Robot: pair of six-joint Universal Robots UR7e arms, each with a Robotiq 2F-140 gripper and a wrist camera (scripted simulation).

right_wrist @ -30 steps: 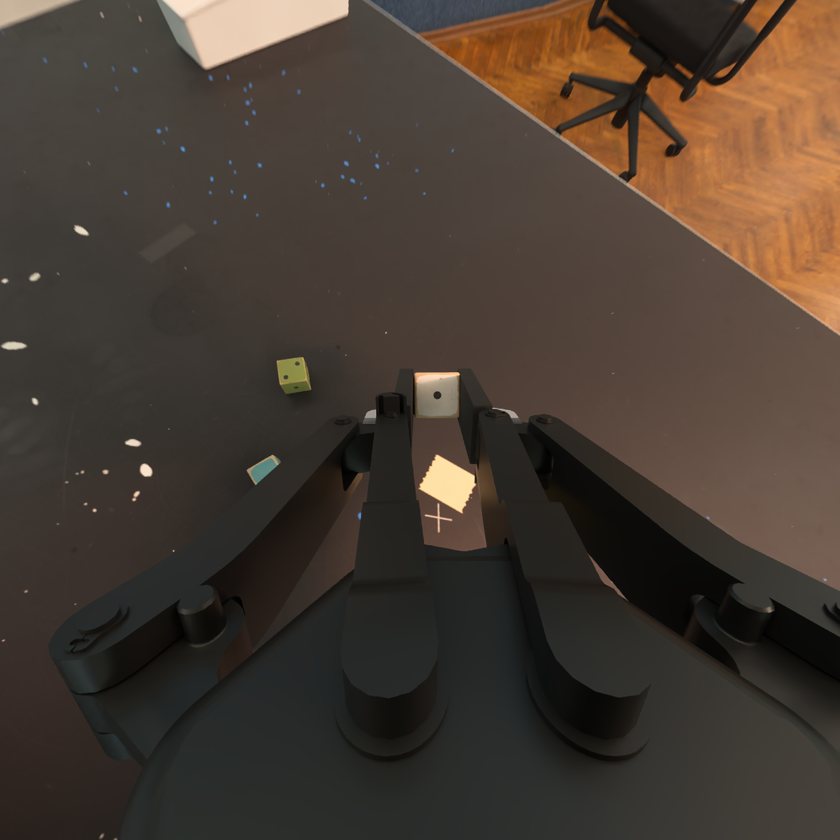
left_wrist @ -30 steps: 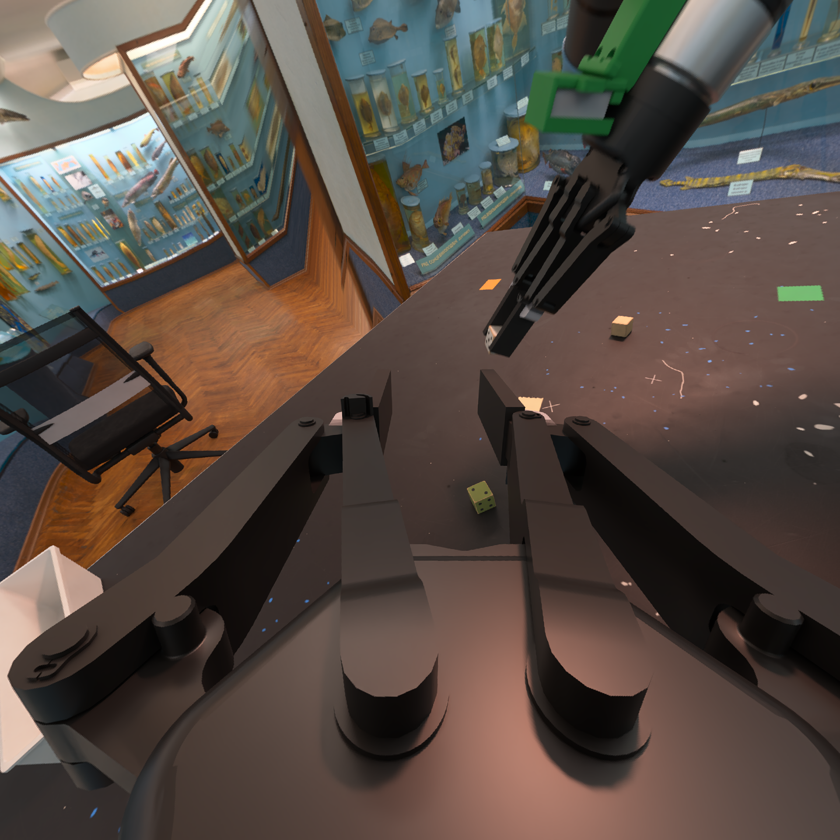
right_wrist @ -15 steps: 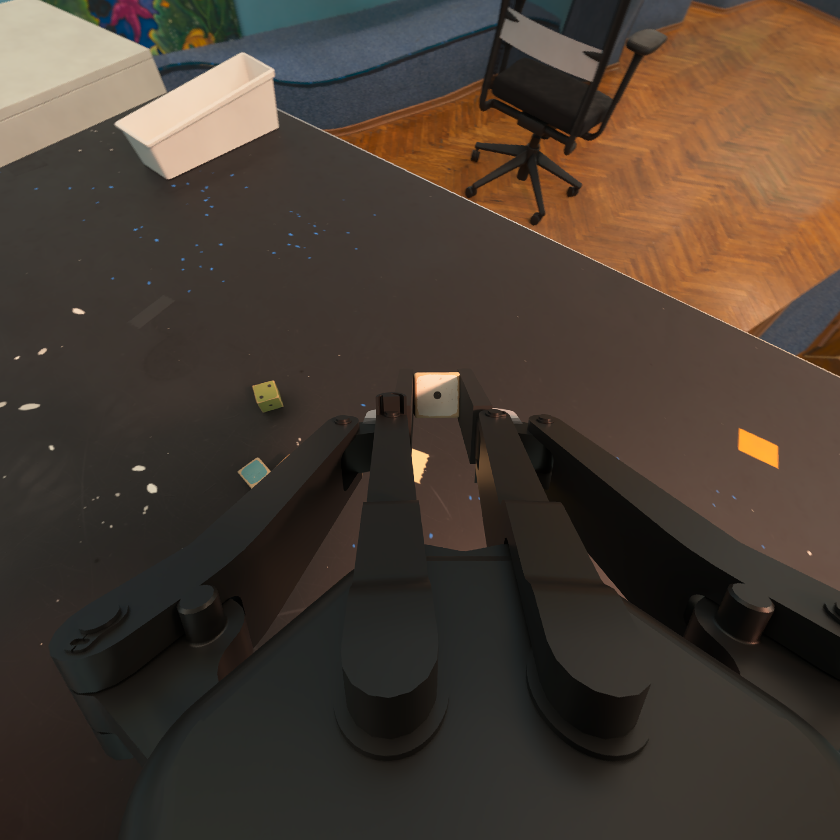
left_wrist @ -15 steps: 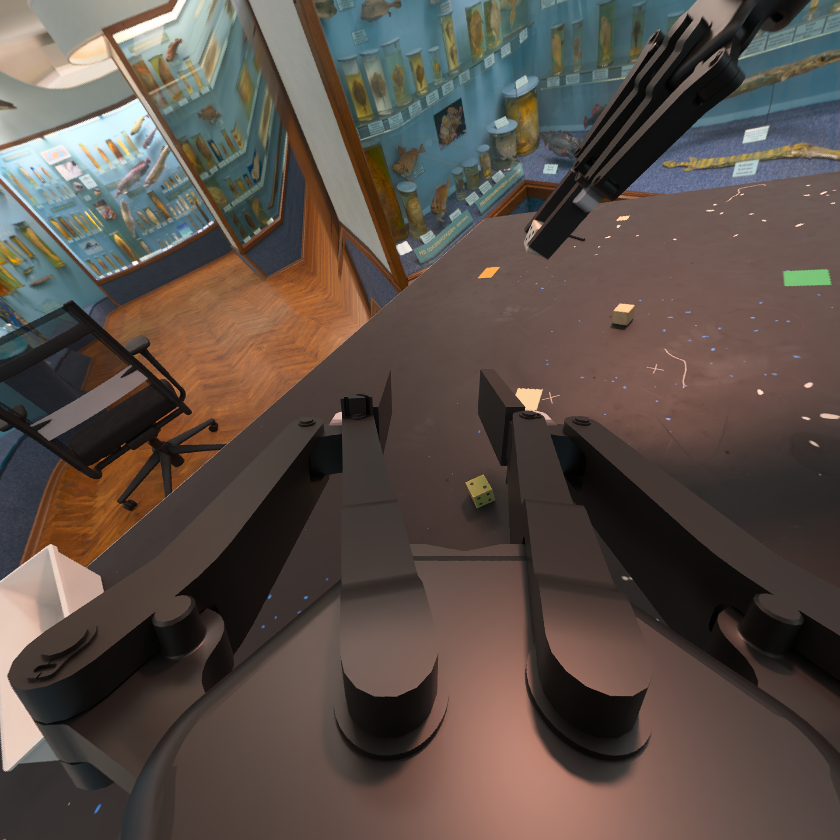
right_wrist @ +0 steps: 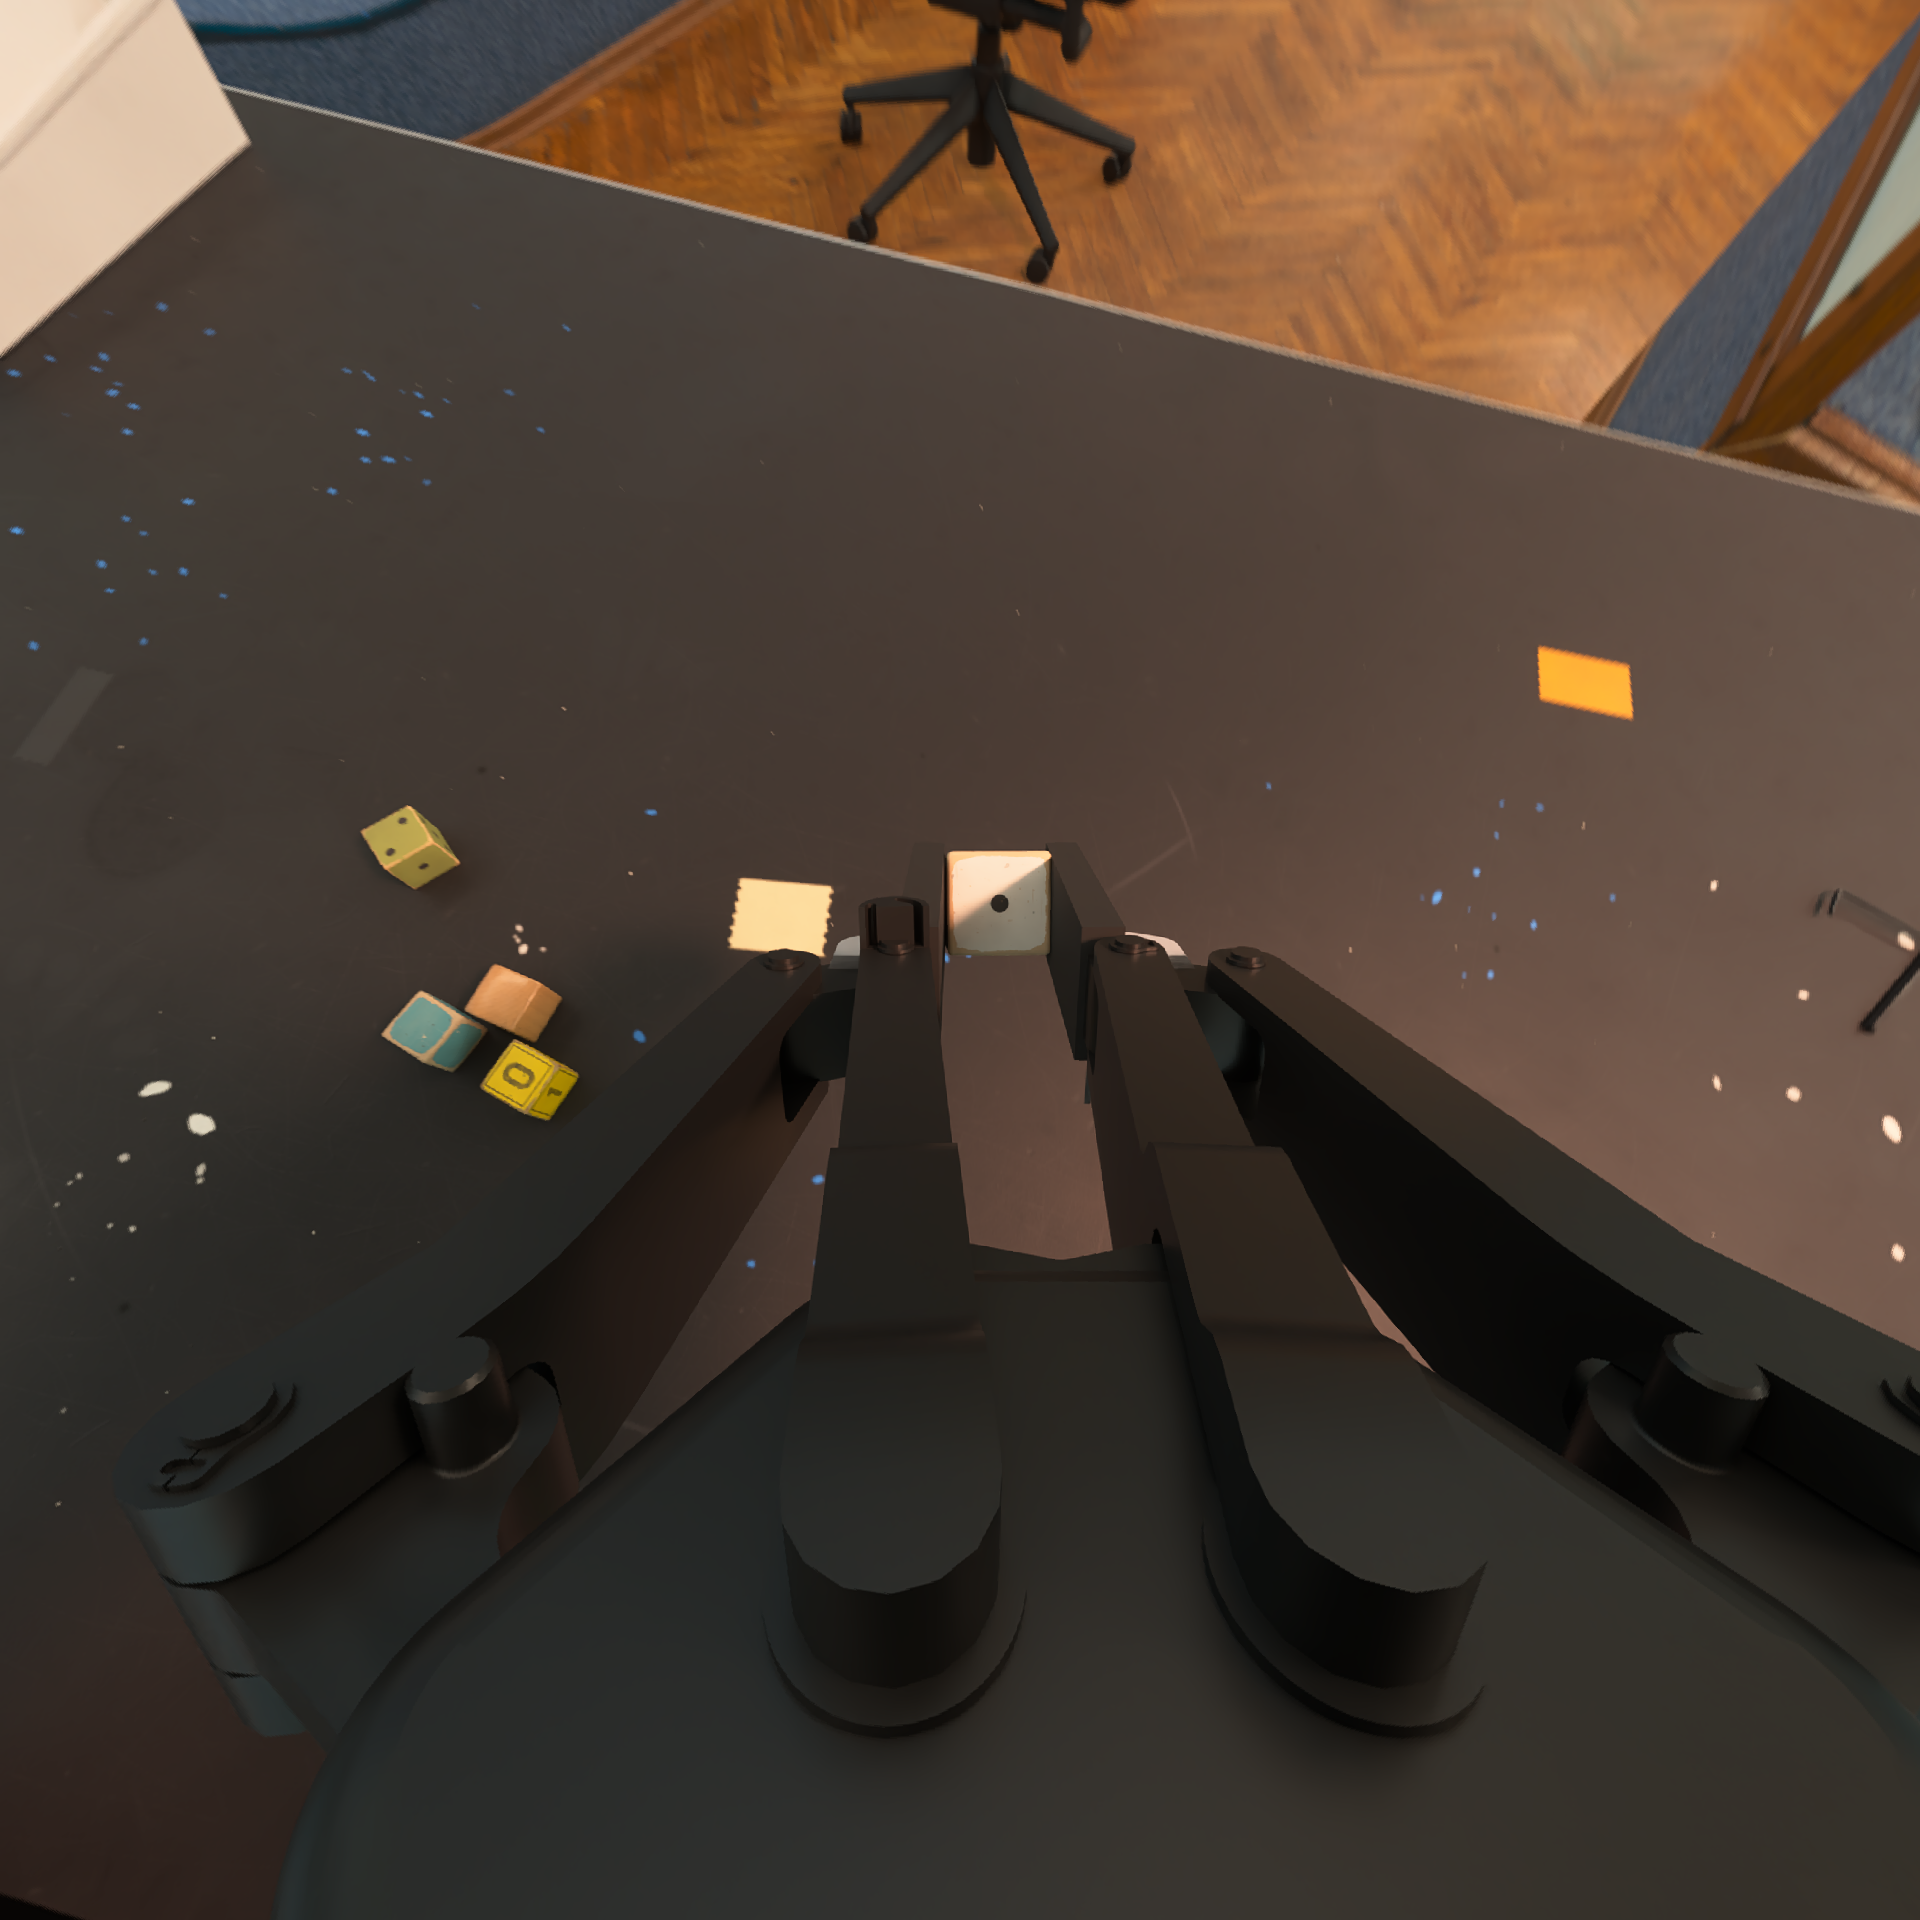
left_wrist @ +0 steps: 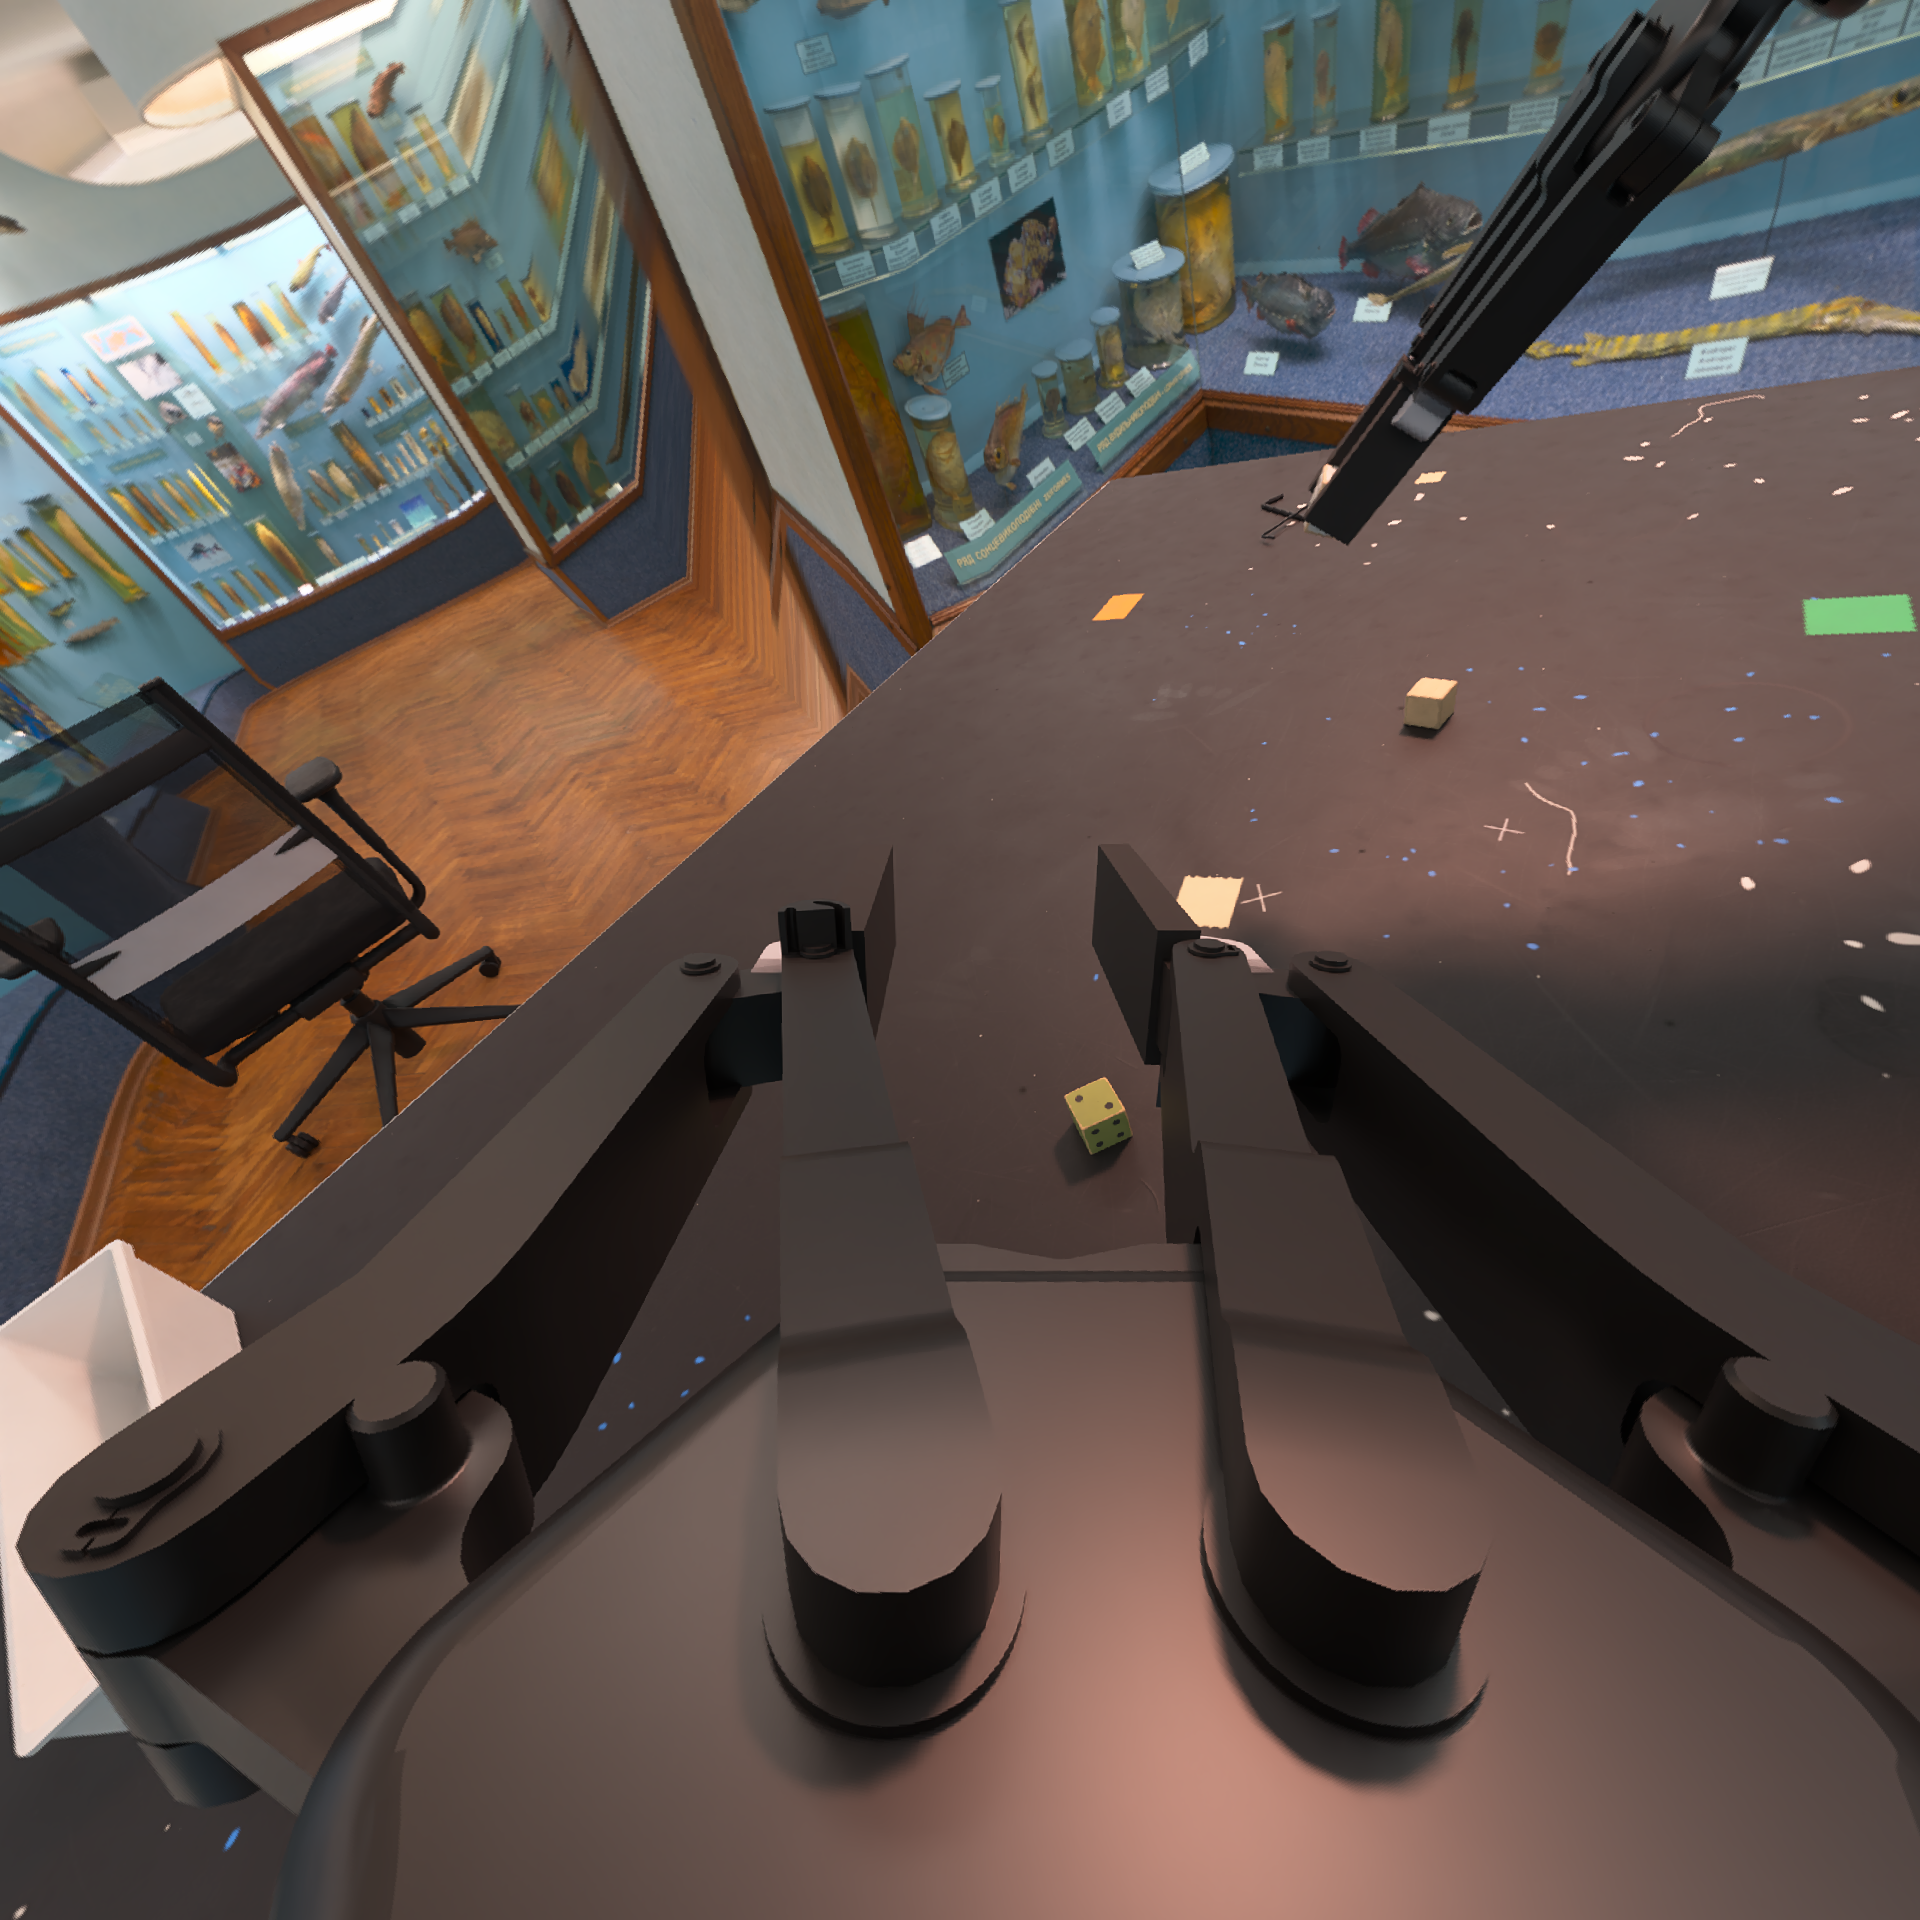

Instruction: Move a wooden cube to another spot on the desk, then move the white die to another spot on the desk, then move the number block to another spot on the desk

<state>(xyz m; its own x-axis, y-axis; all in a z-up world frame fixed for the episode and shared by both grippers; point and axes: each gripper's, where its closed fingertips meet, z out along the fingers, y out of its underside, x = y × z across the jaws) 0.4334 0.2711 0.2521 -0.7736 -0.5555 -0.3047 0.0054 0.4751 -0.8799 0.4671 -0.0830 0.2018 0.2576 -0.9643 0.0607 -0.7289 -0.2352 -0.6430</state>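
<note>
My right gripper [right_wrist: 1000, 883] is shut on the white die [right_wrist: 1000, 902] and holds it above the dark desk [right_wrist: 935, 499]. In the left wrist view it [left_wrist: 1351, 499] hangs over the far desk edge. A tan wooden cube [right_wrist: 514, 1001], a teal block [right_wrist: 434, 1029] and a yellow number block [right_wrist: 528, 1078] sit clustered to the left. A pale wooden cube [left_wrist: 1430, 703] sits alone at mid-desk. My left gripper [left_wrist: 992, 935] is open and empty above the desk, with a yellow-green die [left_wrist: 1098, 1115] on the desk under its fingers.
The yellow-green die [right_wrist: 408, 847] also lies left of my right gripper. Flat cream [right_wrist: 779, 914], orange [right_wrist: 1584, 682] and green [left_wrist: 1860, 614] patches mark the desk. A white bin [left_wrist: 94, 1351] and a white box [right_wrist: 94, 156] stand at one end. A small dark tool [right_wrist: 1870, 956] lies at the right. An office chair [left_wrist: 260, 935] stands beyond the desk edge.
My right gripper has carried the white die up and away across the desk toward its far edge, and its view has turned to show the block cluster. My left gripper has not moved.
</note>
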